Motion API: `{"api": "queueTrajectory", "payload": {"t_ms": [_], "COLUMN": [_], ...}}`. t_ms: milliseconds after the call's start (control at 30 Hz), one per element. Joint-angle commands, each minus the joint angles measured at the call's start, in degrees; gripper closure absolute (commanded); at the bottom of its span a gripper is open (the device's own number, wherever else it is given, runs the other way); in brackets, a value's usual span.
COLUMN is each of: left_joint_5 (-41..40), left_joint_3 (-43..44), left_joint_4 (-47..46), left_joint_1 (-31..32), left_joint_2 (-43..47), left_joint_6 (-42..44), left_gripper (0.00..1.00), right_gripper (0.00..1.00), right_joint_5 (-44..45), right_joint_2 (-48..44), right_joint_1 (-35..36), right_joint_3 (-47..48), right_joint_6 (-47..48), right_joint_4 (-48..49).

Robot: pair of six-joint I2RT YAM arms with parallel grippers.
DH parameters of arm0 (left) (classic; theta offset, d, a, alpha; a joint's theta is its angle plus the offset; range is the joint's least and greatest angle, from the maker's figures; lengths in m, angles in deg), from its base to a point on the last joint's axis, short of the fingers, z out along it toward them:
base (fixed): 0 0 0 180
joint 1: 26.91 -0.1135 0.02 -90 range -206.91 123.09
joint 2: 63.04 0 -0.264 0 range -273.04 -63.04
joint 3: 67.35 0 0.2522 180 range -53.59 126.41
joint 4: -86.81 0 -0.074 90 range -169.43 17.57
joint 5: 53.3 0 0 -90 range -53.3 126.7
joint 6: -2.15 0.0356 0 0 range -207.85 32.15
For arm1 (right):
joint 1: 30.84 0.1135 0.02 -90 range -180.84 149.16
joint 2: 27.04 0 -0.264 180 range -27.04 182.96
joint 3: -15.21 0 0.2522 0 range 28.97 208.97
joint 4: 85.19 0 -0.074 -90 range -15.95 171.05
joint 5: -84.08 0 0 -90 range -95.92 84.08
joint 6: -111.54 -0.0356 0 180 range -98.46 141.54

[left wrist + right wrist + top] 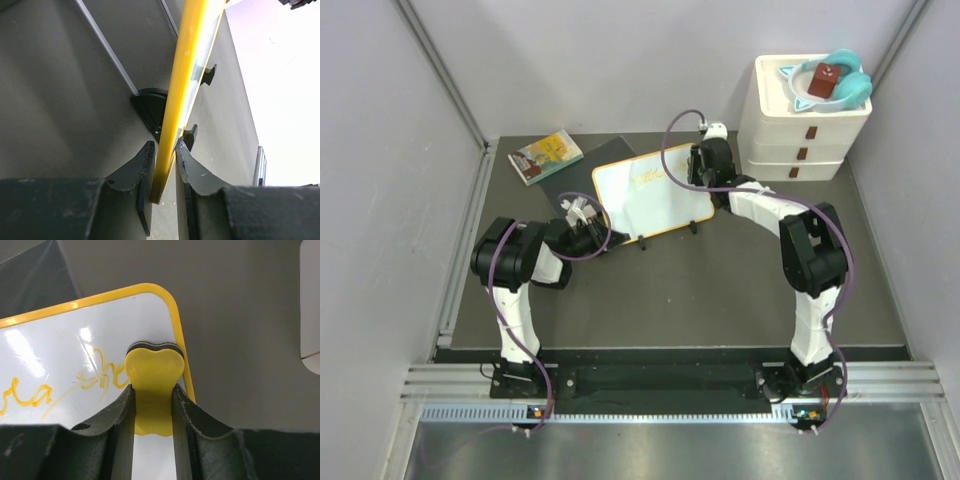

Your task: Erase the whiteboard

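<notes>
White tray (770, 92) holds teal object (857, 88) and brown block (825, 80), near the whiteboard (640, 200).

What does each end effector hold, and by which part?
Left end effector: whiteboard, by its frame edge. Right end effector: yellow eraser, by its narrow middle.

This looks like a robot lab, with a small test booth. Two robot arms, the left arm (515, 290) and the right arm (810, 270), stand by a metal rail (670, 378) at the near edge of a dark desk (700, 290). Purple cables (682, 113) run along the arms. Plain pale walls (380, 150) close the desk in on three sides. A few small things are there: a whiteboard (640, 200), a book (545, 157) and a stack of white drawers (800, 130).
</notes>
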Motion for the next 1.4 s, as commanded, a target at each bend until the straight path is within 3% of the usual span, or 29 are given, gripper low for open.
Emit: {"api": "queueTrajectory", "payload": {"t_ms": [0,267,400,733,933,1367], "left_joint_5": [-4.19,-4.19,-4.27,-4.36,-4.28,-4.10], "left_joint_3": [-1.37,-1.54,-1.54,-1.90,-2.25,-2.42], "left_joint_4": [6.45,6.28,6.10,5.84,5.22,4.96], "left_joint_1": [-0.64,-0.55,-0.55,-0.55,-0.55,-0.55], "left_joint_2": [-1.88,-1.88,-1.79,-1.62,-1.36,-1.27], "left_joint_6": [2.55,2.63,2.63,2.63,2.63,2.55], "left_gripper": [1.00,1.00,1.00,1.00,1.00,1.00], "right_gripper": [1.00,1.00,1.00,1.00,1.00,1.00], "right_joint_5": [-4.95,-6.80,-5.48,0.66,11.90,14.03], "right_joint_2": [2.30,5.99,8.54,13.37,14.17,14.17], "right_joint_1": [0.01,7.12,13.79,22.50,21.72,8.98], "right_joint_3": [3.61,6.68,10.81,17.23,18.47,21.45], "right_joint_6": [1.60,4.59,6.08,5.65,5.12,3.01], "right_joint_4": [-0.51,-2.70,-6.82,-12.55,-13.87,-18.78]}}
